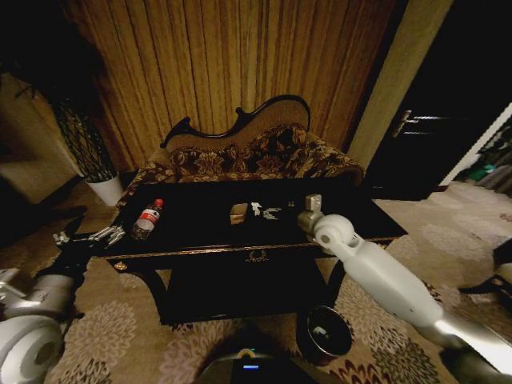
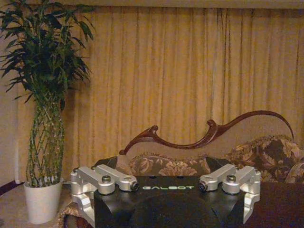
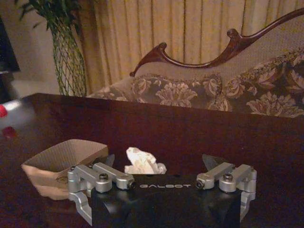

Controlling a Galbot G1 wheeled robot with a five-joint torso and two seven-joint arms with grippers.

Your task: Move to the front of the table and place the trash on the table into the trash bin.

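Observation:
The glossy black table [image 1: 200, 240] carries the trash: a clear bottle with a red cap [image 1: 146, 220] at its left end, an open tan cardboard box and white paper scraps [image 1: 266, 212] near the middle. My right gripper [image 1: 310, 208] hovers low over the tabletop, just right of the scraps. In the right wrist view it [image 3: 159, 165] stands open, with a crumpled paper scrap [image 3: 142, 161] between its fingers and the tan box [image 3: 54, 166] beside one finger. My left gripper [image 1: 106, 235] is open off the table's left end. The trash bin [image 1: 324, 333] stands on the carpet at the front right.
A carved-back patterned sofa [image 1: 256, 152] stands behind the table, before tall curtains [image 2: 190, 71]. A plant in a white pot [image 1: 104, 188] is at the back left. Patterned carpet surrounds the table. A dark doorway [image 1: 424, 144] opens at the right.

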